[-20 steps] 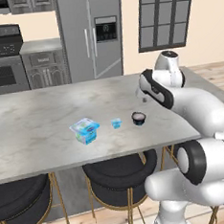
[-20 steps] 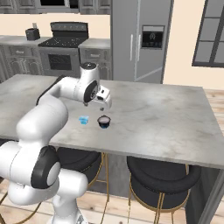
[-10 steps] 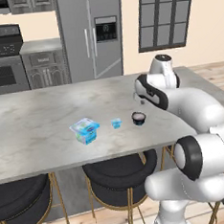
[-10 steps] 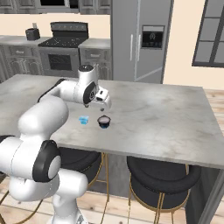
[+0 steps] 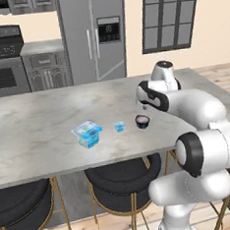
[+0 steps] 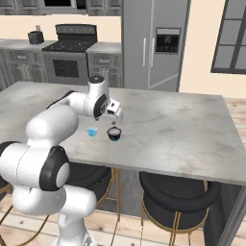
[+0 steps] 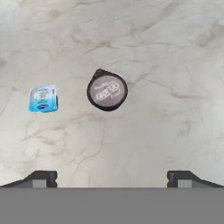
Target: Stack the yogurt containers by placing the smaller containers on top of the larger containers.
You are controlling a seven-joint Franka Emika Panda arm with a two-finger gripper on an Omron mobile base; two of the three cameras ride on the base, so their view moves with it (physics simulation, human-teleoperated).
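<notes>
Black round yogurt cup (image 7: 107, 90): pale grey lid, print too blurred to read; stands on the grey marble surface (image 5: 34, 129).
Light-blue squarish cup (image 7: 43, 98): just beside it, label illegible.
Blue-teal boxy pack (image 5: 87, 134): farther along, whitish top.
Gripper (image 7: 109, 177): fingers wide apart, empty, above the black cup.

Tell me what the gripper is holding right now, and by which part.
Nothing is held. The gripper is open above the counter, with the black round cup below it, untouched.
</notes>
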